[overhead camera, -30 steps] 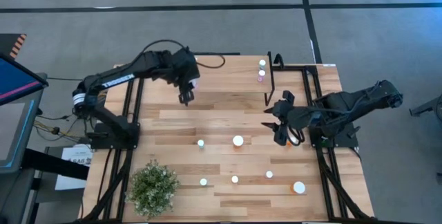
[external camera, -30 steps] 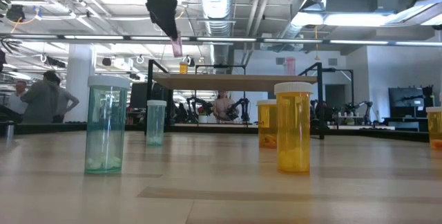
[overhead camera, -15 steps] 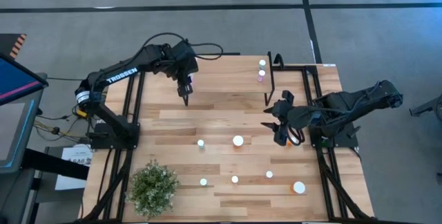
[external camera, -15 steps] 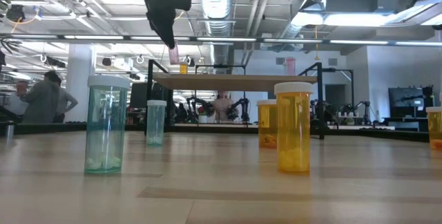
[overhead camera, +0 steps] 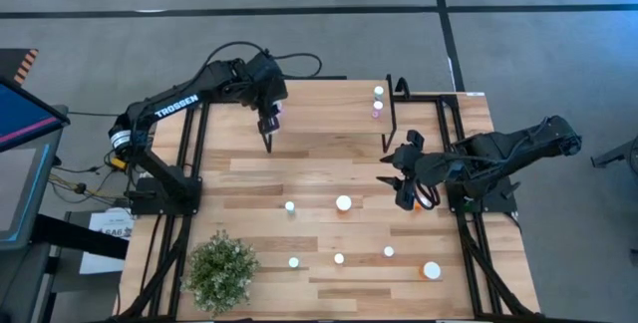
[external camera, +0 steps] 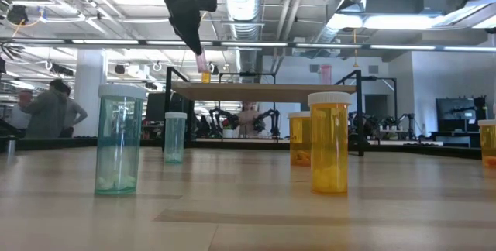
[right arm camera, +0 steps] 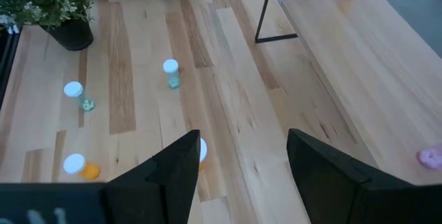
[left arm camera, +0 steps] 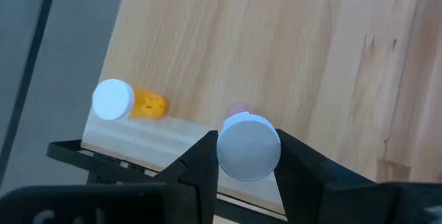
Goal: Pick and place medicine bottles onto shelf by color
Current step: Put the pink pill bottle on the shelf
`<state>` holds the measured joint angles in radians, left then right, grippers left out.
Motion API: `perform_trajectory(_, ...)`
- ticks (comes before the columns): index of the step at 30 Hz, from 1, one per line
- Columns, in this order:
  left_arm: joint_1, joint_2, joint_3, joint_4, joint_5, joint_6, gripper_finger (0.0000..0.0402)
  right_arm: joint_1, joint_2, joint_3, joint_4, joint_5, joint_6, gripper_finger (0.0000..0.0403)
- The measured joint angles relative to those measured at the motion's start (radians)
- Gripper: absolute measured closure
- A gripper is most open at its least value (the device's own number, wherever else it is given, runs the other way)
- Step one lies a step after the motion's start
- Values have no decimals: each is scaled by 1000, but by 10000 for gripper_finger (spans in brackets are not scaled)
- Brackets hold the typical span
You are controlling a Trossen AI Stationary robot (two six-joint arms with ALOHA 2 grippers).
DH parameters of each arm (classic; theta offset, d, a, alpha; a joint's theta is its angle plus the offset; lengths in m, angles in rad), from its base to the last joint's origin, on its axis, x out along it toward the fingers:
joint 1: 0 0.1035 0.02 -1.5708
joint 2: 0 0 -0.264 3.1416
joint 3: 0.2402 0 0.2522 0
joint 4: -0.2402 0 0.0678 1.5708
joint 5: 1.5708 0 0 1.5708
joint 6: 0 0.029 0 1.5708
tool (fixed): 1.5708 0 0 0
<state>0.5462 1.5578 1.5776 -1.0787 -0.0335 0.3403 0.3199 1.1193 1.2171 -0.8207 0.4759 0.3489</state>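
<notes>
The left gripper [left arm camera: 248,156] stayed clamped on a small pink-bodied medicine bottle with a white cap [left arm camera: 248,146]. Over the last second it had shifted a little, still above the raised light-wood shelf on black legs [left arm camera: 290,65], beside an orange bottle with a white cap [left arm camera: 131,101] near the shelf's edge. That suggested the carry was nearly over, with lowering and release beside the orange bottle to come. The right gripper [right arm camera: 242,158], fingers apart and empty, waited unmoved over the table's right side, above the loose bottles [overhead camera: 343,203].

Three bottles [overhead camera: 378,101] stand on the shelf [overhead camera: 359,108], others [overhead camera: 340,231] on the table [overhead camera: 249,173].
</notes>
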Motion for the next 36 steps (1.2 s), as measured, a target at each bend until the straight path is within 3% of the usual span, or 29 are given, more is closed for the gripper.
perform_trajectory(17, 34, 26, -16, 37, 52, -16, 279, 1, 0, 0, 7, -8, 1, 164)
perform_trajectory(36, 45, 76, -17, 22, 28, -25, 270, 28, 0, 0, 9, -7, 2, 164)
